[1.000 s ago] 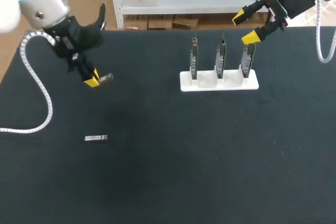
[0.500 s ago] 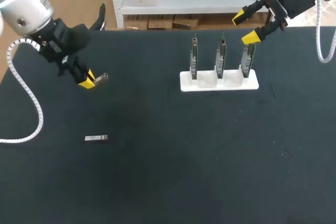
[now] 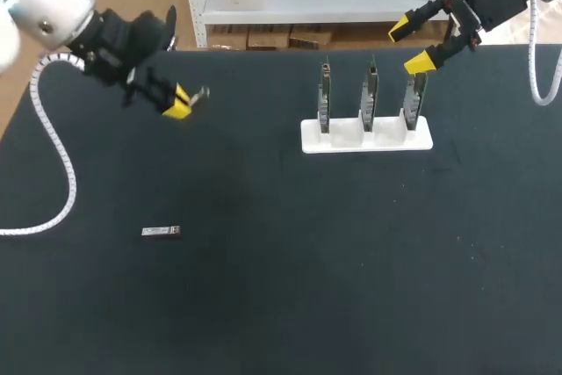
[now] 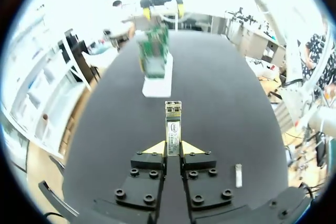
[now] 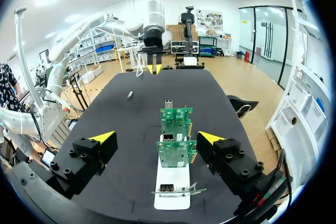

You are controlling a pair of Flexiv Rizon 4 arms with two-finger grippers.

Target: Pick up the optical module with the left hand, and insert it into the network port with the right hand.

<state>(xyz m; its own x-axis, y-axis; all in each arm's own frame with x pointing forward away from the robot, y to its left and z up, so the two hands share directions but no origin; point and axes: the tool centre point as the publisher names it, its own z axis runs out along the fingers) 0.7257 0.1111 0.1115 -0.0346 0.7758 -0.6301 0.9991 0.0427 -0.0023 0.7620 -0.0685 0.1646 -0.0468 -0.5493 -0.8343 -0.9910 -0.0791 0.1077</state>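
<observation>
Module (image 4: pixel 173 121), clamped at one end between the jaws of the left gripper (image 4: pixel 173 149), hangs above the table (image 3: pixel 263 305). Farther off, over the card rack (image 3: pixel 367 133), the right gripper (image 3: pixel 410 46) gapes wide and empty. Best carried level, leaving bare length for that grasp.

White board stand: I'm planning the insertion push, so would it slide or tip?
Likely slides before tipping: the flat white stand looks low and broad, and nothing visibly fixes it to the black table. Its three upright green circuit boards look thin, so may flex.
</observation>
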